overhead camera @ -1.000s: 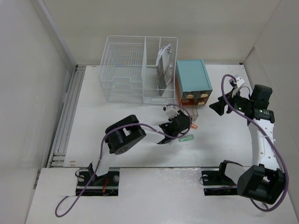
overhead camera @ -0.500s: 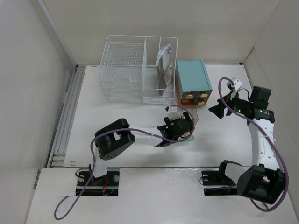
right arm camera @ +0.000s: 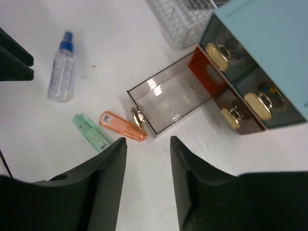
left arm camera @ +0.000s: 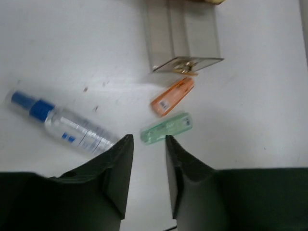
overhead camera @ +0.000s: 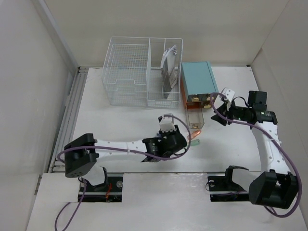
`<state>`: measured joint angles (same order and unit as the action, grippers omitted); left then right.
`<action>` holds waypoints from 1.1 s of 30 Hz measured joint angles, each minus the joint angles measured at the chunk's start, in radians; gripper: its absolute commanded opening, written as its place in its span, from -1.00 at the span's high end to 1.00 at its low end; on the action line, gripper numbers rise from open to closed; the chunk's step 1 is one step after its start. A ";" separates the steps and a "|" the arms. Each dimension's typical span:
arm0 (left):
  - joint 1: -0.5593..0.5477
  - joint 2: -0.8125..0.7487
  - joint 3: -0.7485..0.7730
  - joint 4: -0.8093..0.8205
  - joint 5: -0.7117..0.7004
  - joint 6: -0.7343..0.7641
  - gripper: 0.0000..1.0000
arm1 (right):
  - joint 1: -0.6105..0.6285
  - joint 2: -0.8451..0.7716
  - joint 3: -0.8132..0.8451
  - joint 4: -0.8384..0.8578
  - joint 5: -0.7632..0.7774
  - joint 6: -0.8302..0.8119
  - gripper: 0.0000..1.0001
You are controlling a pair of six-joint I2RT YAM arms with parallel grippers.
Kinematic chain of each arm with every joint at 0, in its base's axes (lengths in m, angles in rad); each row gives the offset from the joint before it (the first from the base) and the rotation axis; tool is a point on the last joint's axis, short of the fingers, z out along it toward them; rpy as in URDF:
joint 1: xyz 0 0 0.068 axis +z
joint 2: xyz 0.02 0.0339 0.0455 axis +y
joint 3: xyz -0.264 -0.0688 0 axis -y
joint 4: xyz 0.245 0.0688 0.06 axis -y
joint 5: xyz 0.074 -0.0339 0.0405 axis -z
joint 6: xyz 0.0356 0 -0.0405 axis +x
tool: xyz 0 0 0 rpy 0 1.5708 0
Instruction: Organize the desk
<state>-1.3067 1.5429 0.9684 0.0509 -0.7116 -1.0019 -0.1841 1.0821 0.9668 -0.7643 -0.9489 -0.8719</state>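
White matte desk (overhead camera: 120,115) across the whole scene, pale panels around it. Left gripper (left arm camera: 147,142) fingers spread apart, nothing between them, held low over the desk near its middle. Just past the fingertips, a pale green capped stick (left arm camera: 166,128) lying flat; next beyond it an orange stick (left arm camera: 172,96) of similar shape, close beside the green one but not touching. Orange stick's far end right by the gold knob of a clear drawer (left arm camera: 185,33), pulled out. Off to the side in the left wrist view, a clear spray bottle (left arm camera: 62,122) with blue cap, lying on its side. Right gripper (right arm camera: 147,142) fingers also spread and empty, over bare desk to the right of the pulled-out drawer. Drawer interior looks empty. Behind it, the teal-topped drawer box (overhead camera: 198,79), its other gold-knobbed drawers closed. Just beside the box, a white wire basket (overhead camera: 127,72) at the far side of the desk, dark and white flat items standing in its right compartment.
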 measured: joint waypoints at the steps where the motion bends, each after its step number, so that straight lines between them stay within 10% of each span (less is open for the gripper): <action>1: -0.013 -0.019 -0.020 -0.046 -0.006 -0.039 0.10 | 0.020 0.001 0.000 -0.003 0.003 -0.013 -0.17; 4: -0.051 -0.036 -0.060 -0.205 -0.012 -0.232 -0.45 | 0.091 0.006 0.000 -0.007 0.018 -0.032 -0.29; 12: -0.086 -0.001 -0.058 -0.529 -0.045 -0.710 -0.59 | 0.352 0.052 0.019 0.024 0.096 0.051 -0.32; 23: 0.000 0.237 0.126 -0.637 -0.024 -0.898 -0.50 | 0.360 -0.015 0.018 0.134 0.128 0.189 -0.32; 33: 0.120 0.309 0.203 -0.637 0.100 -0.856 0.01 | 0.181 -0.055 0.018 0.134 0.027 0.215 -0.32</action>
<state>-1.1866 1.8519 1.1717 -0.5865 -0.6113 -1.8584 -0.0029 1.0267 0.9844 -0.6304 -0.9222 -0.6571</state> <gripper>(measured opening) 0.523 0.657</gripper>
